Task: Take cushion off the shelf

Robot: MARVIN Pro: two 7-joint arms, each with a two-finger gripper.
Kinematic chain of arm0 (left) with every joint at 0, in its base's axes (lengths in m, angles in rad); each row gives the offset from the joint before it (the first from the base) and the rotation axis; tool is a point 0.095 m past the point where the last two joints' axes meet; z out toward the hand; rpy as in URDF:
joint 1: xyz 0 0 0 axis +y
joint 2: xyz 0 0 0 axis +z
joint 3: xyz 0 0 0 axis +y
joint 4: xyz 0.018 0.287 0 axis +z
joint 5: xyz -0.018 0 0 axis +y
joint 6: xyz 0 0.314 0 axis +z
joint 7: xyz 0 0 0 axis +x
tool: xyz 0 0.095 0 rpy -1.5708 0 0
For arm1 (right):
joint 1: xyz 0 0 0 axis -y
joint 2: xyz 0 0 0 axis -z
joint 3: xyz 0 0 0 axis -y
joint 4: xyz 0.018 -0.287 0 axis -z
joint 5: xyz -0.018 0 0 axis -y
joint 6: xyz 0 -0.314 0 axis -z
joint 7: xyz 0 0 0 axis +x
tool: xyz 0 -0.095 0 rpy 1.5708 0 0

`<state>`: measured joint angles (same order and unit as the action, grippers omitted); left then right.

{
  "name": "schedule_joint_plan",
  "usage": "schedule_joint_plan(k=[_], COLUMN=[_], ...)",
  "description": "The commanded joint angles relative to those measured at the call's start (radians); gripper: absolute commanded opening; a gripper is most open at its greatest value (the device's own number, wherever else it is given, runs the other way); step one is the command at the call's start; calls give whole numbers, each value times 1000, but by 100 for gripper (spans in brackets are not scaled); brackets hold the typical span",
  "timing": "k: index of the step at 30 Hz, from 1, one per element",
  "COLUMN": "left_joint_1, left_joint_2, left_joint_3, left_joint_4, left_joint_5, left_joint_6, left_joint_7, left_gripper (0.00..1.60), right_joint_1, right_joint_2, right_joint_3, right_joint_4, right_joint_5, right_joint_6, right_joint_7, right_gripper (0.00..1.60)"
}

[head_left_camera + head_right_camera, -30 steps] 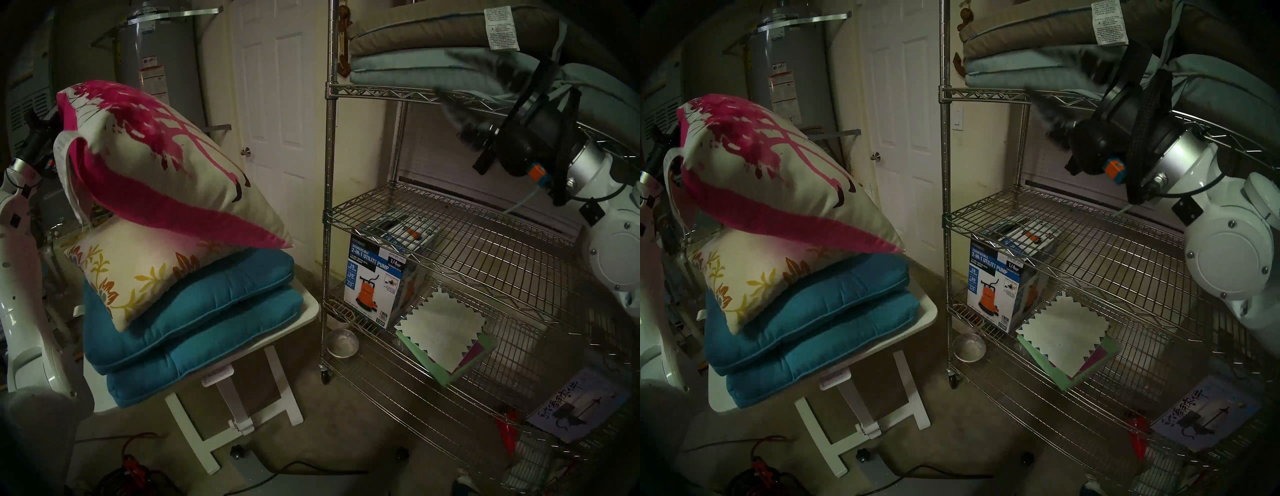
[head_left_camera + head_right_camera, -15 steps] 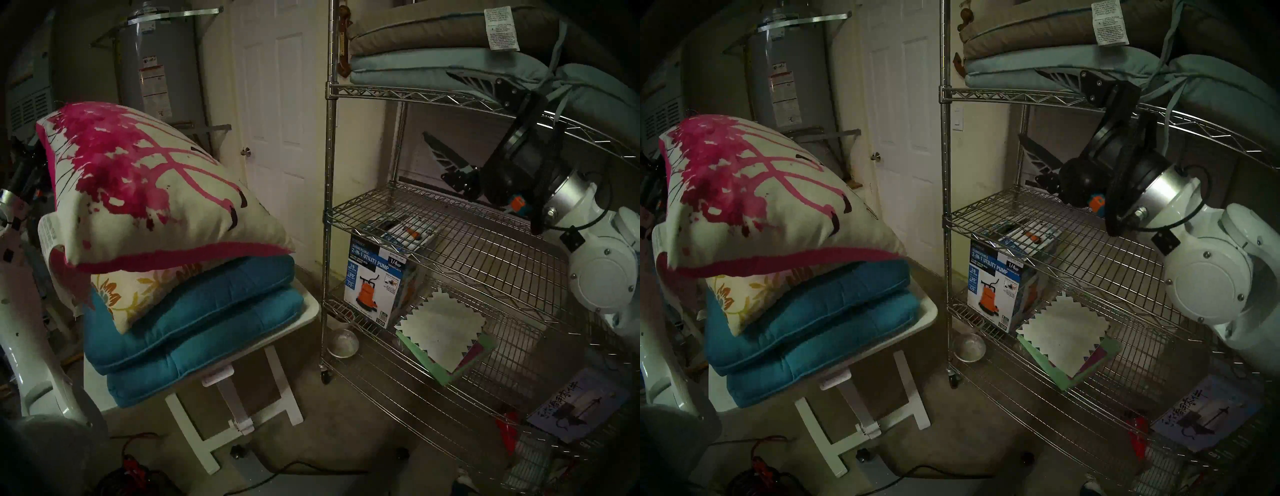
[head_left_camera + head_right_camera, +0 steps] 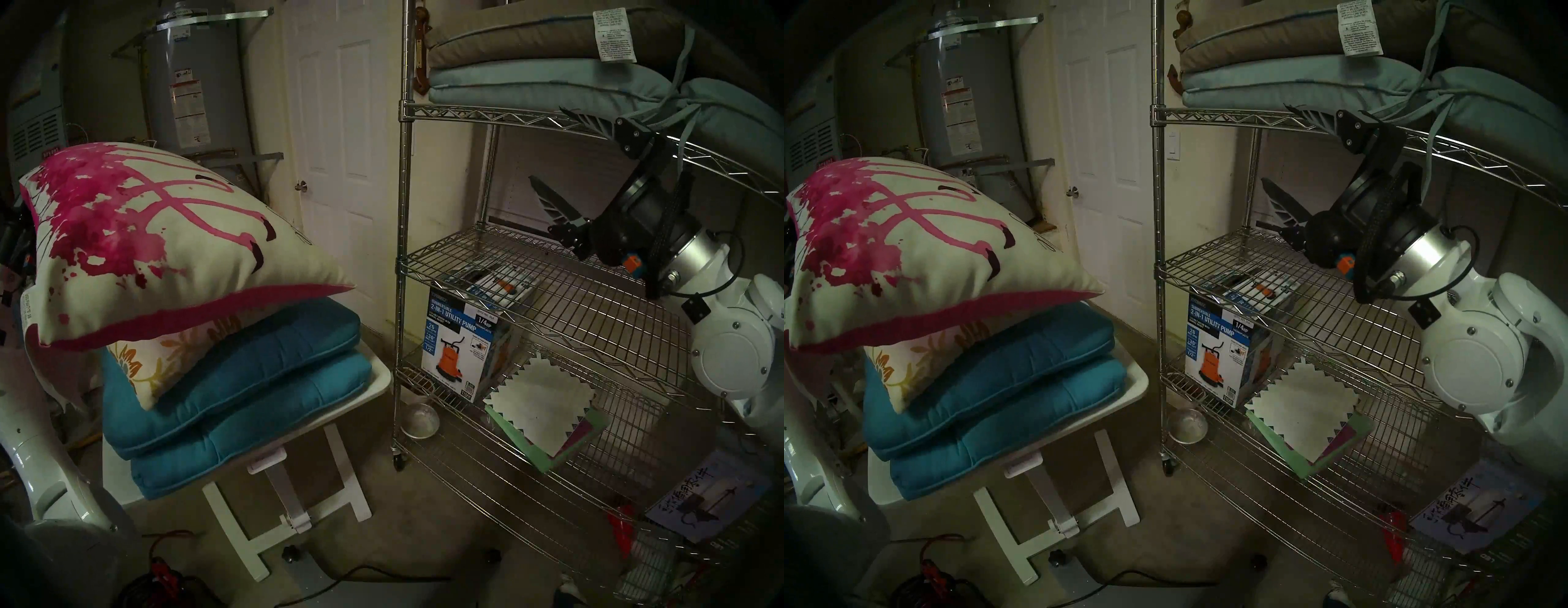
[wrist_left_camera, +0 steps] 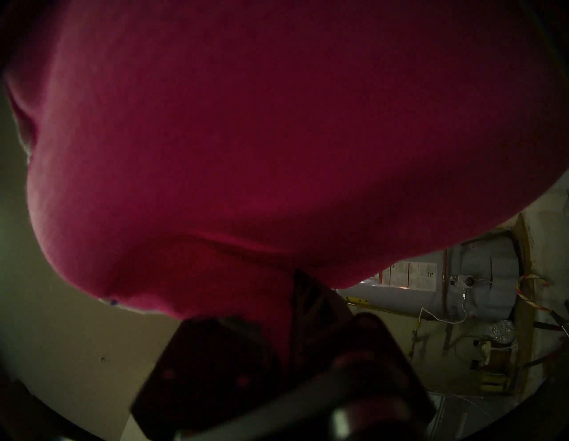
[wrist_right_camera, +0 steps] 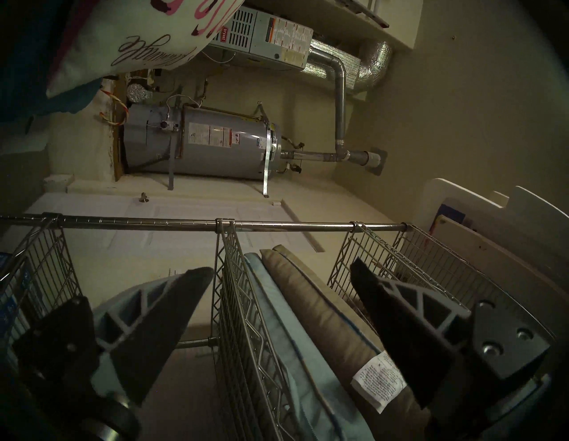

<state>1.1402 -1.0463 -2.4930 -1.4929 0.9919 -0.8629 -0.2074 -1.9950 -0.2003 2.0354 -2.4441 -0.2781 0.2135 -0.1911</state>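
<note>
The shelf (image 3: 402, 254) is a chrome wire rack on the right. On its top tier a tan cushion (image 3: 509, 38) lies on a light-blue cushion (image 3: 509, 83). My right gripper (image 3: 546, 144) stands open at that tier's front edge, one finger above the wire and one below, holding nothing. The right wrist view shows the wire edge (image 5: 234, 292) between its fingers (image 5: 172, 308). A pink-and-cream cushion (image 3: 169, 237) lies on the pile at the left. My left gripper (image 4: 295, 295) is shut on its pink fabric and its fingers are outside the head views.
The pile is a floral cushion (image 3: 165, 369) on two teal cushions (image 3: 263, 373) on a white folding table (image 3: 377, 382). Lower tiers hold a pump box (image 3: 458, 344) and paper pads (image 3: 547, 420). A metal bowl (image 3: 420, 420) lies on the bottom tier and cables (image 3: 161, 573) lie on the floor.
The pink cushion has come down and flattened onto the pile, shifting left. My right gripper has opened, left the light-blue cushion and dropped to the top tier's edge.
</note>
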Motion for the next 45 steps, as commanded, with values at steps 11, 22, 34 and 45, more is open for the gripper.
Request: schedule_joint_plan(k=[11,22,34,45], left_joint_1=[-34,42,124,139], left_joint_2=[104,58,-88,-167], left_joint_3=[-117,-176,-214,-255], left_joint_4=[96,84,-20,-37], left_joint_5=[-14,-25,-75,-114], left_joint_6=[-1,-53,-48,18], left_joint_7=[-9,-44,-140,-209], left_gripper=[0,0,0,0], right_joint_1=[-31,-52,-80,-113], right_joint_2=[-39,-75,-134,-174], right_joint_3=[1,13,35,53], right_joint_4=[1,1,1,1], right_joint_5=[-23,-39,-55,-70], right_joint_6=[-28,-65,-100,-134], right_joint_7=[-6,-6,0,14], right_gripper=[160,160,160,160])
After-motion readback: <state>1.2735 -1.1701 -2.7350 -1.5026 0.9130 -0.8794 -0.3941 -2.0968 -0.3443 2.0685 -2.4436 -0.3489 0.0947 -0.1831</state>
